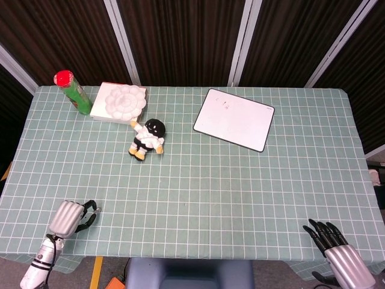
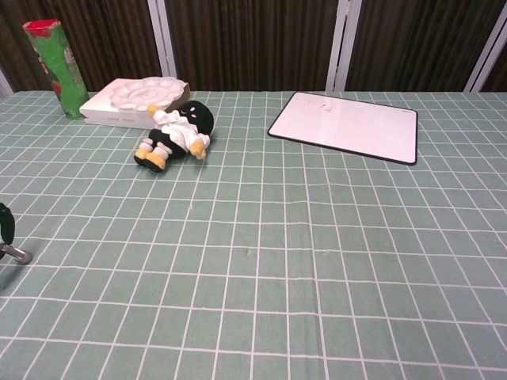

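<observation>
The plush doll (image 1: pixel 147 139) lies untouched at 11 o'clock on the desk (image 1: pixel 240 192), well apart from the left hand (image 1: pixel 71 215) at 7 o'clock, curled around a small silver object and nearly cut off in the chest view, and the empty, straight-fingered right hand (image 1: pixel 334 244) at 5 o'clock, so a grasp would need a long forward reach.

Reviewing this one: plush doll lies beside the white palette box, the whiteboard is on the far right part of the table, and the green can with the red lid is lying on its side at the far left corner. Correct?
Not quite. The green can stands upright at the far left corner, red lid on top, as the chest view shows. The rest holds: the plush doll lies beside the white palette box, and the whiteboard is on the far right part of the table.
</observation>
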`<action>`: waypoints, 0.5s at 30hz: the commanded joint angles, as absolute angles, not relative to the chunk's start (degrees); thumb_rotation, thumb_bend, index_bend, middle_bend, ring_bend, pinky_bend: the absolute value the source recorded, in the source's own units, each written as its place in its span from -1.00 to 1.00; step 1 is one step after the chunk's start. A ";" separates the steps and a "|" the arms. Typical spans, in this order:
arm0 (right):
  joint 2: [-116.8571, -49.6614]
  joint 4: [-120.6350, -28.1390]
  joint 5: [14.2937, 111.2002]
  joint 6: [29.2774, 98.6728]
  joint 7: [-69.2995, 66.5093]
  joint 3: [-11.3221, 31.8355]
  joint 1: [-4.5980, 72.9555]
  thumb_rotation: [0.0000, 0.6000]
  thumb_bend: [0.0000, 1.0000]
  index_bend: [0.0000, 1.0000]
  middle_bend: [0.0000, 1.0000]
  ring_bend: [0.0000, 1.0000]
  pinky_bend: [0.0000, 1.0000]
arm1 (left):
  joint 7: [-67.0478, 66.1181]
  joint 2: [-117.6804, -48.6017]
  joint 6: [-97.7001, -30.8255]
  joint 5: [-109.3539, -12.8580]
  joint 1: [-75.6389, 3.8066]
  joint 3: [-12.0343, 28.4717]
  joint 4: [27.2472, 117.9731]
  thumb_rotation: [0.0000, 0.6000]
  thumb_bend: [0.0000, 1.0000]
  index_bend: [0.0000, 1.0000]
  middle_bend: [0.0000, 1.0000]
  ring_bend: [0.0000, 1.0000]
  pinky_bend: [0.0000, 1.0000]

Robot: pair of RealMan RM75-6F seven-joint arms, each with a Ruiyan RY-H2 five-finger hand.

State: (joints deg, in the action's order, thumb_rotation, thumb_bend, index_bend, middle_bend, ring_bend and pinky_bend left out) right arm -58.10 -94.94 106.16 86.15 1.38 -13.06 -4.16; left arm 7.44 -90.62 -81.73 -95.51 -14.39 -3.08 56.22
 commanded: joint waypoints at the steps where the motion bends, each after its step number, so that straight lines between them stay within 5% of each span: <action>1: -58.09 -94.91 106.13 86.16 1.33 -13.06 -4.17 1.00 -0.64 -1.00 -1.00 -1.00 -1.00 | 7.23 -90.43 -81.31 -95.24 -14.55 -3.09 56.57 1.00 -0.18 0.10 1.00 1.00 1.00; 7: -58.15 -94.94 106.09 85.97 1.40 -13.07 -4.11 1.00 -0.64 -1.00 -1.00 -1.00 -1.00 | 6.86 -89.94 -81.04 -94.97 -14.68 -3.20 57.38 1.00 -0.19 -0.17 1.00 1.00 1.00; 15: -58.01 -95.08 106.10 86.28 1.44 -13.07 -4.25 1.00 -0.64 -1.00 -1.00 -1.00 -1.00 | 6.49 -89.07 -81.29 -94.81 -14.64 -3.27 58.82 1.00 -0.19 -0.23 1.00 1.00 1.00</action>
